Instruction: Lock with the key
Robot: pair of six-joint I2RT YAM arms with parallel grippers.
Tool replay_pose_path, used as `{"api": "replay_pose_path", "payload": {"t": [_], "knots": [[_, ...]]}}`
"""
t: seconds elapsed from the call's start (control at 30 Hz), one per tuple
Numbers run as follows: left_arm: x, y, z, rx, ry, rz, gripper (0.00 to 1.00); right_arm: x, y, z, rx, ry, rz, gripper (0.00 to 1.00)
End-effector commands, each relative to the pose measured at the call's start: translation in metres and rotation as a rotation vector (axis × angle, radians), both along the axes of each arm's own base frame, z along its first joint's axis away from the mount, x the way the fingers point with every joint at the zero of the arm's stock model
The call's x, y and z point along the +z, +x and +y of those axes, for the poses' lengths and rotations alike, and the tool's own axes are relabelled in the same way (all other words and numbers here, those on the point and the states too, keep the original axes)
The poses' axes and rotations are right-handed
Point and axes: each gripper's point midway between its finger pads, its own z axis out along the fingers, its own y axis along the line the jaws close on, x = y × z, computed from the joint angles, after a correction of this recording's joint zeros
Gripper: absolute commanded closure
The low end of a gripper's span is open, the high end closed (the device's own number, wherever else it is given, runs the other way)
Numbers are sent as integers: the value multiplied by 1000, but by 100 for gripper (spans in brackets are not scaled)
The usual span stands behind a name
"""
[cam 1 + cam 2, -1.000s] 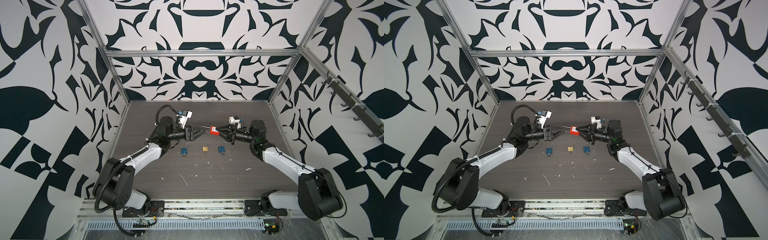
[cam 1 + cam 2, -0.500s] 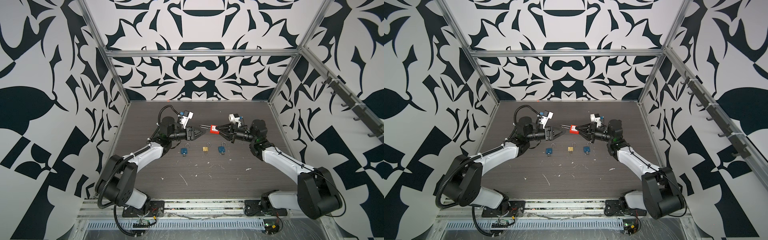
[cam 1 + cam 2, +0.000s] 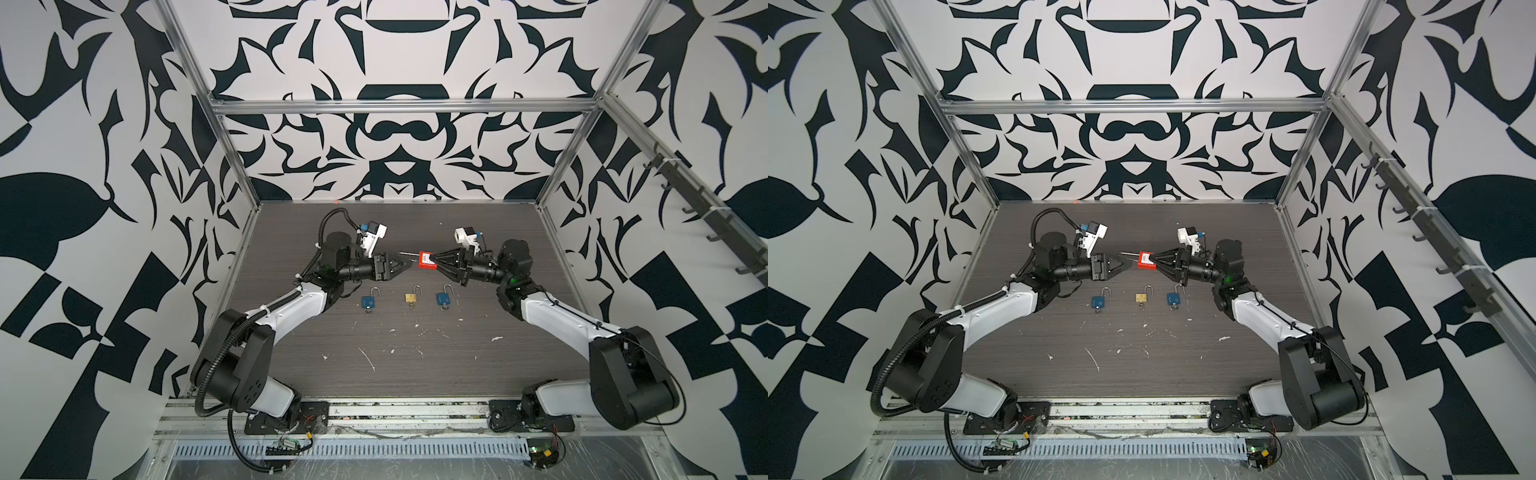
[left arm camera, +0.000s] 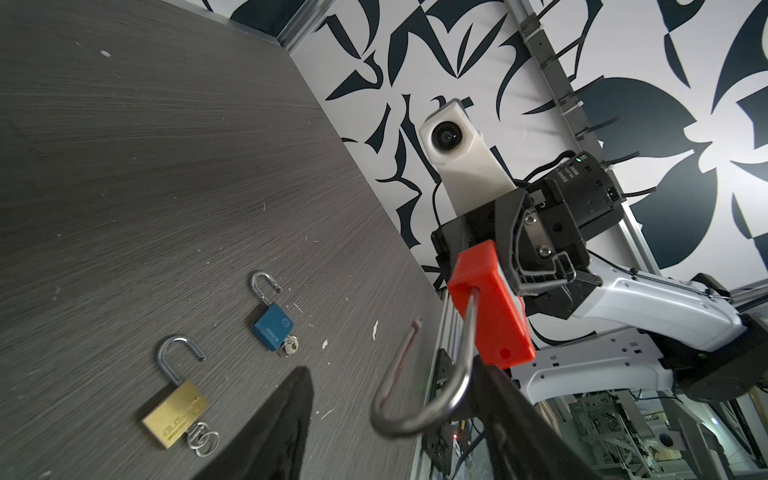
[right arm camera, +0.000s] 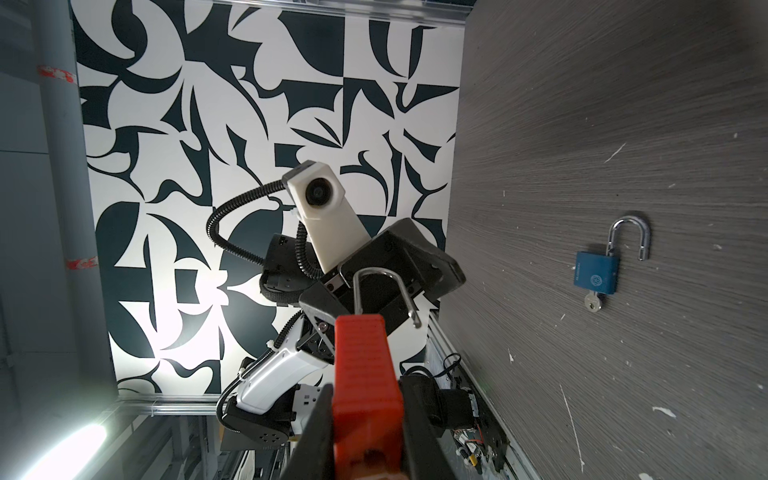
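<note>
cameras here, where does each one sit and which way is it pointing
Both top views: high over the arms' base edge, looking down at the table; both arms show whole, the left gripper facing the right gripper, which holds the red padlock.
Left wrist: on the left arm, looking along its own dark fingers at the red padlock and the right gripper behind.
Right wrist: on the right arm, looking past its own fingers at the left gripper.
Shared: both wrist views show the red padlock, from opposite ends.

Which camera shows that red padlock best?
Left wrist view: the red padlock shows body and open loop clearly. The right wrist view sees it edge-on; both top views show a tiny red block.
</note>
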Motion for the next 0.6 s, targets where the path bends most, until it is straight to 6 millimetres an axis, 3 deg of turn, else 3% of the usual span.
{"api": "replay_pose_path", "payload": {"t": [0.0,0.57], "knots": [[18,3,-1,9,-6,-56,35,17,-6,1,19,29,-74,100],[28,4,-1,8,-8,-60,55,1,0,3,-2,-10,-33,100]]}}
